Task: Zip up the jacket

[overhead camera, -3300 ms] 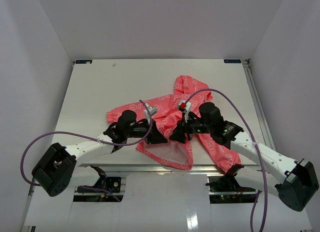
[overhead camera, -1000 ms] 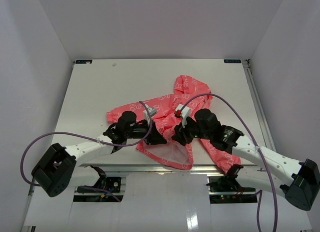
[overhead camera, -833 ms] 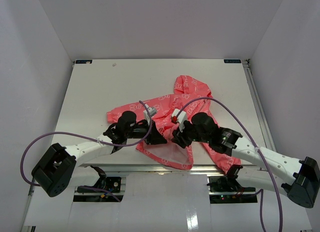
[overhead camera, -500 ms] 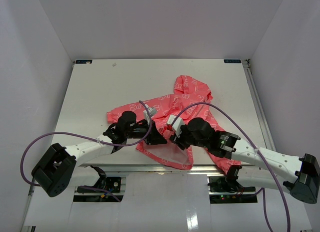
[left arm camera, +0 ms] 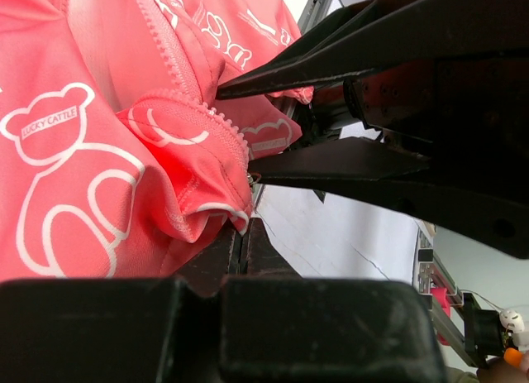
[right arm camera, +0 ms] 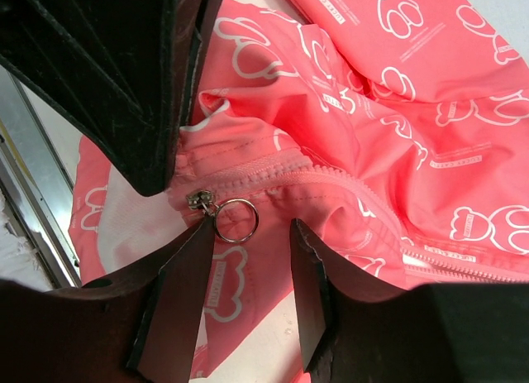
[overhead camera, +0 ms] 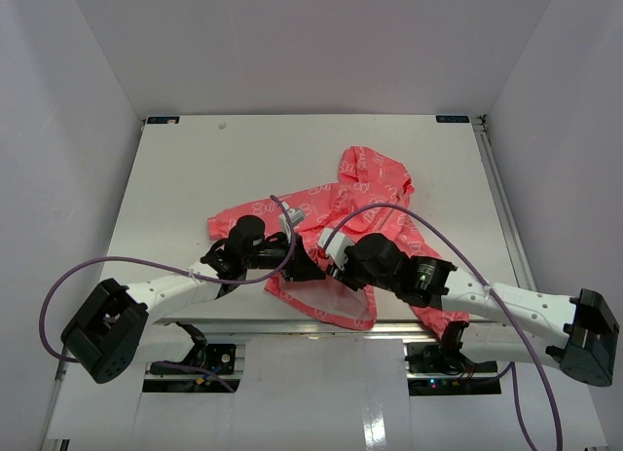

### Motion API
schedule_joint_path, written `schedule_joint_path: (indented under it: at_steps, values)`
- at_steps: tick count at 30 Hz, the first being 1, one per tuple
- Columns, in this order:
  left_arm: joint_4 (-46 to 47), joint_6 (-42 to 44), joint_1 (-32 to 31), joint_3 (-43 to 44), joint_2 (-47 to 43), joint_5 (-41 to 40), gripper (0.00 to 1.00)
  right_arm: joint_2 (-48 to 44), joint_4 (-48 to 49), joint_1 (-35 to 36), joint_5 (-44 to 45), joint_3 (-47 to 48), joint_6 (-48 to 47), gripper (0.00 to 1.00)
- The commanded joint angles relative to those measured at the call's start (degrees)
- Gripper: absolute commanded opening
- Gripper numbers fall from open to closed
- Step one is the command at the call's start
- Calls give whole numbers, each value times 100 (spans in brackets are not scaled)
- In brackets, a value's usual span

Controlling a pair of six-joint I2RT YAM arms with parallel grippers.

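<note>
The coral-pink jacket (overhead camera: 375,188) lies spread on the white table, hood toward the back. My left gripper (overhead camera: 310,269) is shut on a fold of the jacket's bottom hem (left arm camera: 223,209) beside the zipper teeth. My right gripper (overhead camera: 337,267) stands open just to its right, the two nearly touching. In the right wrist view, the metal zipper slider (right arm camera: 197,199) and its ring pull (right arm camera: 236,220) sit just above the gap of my right gripper (right arm camera: 248,244), closest to the left finger (right arm camera: 178,292). The jacket (right arm camera: 388,126) fills that view.
The jacket's white lining (overhead camera: 336,297) hangs near the table's front edge (overhead camera: 292,324). A metal rail (right arm camera: 37,201) runs along that edge. Purple cables (overhead camera: 146,266) loop over both arms. White walls enclose the table (overhead camera: 214,169) on three sides.
My right gripper has turned and dropped a little, staying beside the left gripper at the hem. The left arm has kept still with its grip.
</note>
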Motion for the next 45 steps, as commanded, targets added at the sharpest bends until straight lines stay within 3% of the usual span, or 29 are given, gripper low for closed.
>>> schedule_joint_path:
  at_steps: [1,9,17,26,35,45]
  values:
    - [167,-9,32,-17,-186,129,0,95,277,117,219,221,-77,49]
    - [165,-7,32,-19,-186,138,0,130,462,121,511,201,-95,44]
    - [157,2,39,-4,-168,138,0,-78,794,136,630,24,-95,22]
    - [148,11,32,3,-177,124,0,21,807,152,461,27,141,32]
    - [96,55,32,20,-150,67,0,-19,2,152,1694,636,2462,32]
    - [63,69,35,26,-133,-2,0,-289,-352,387,2178,899,3702,33]
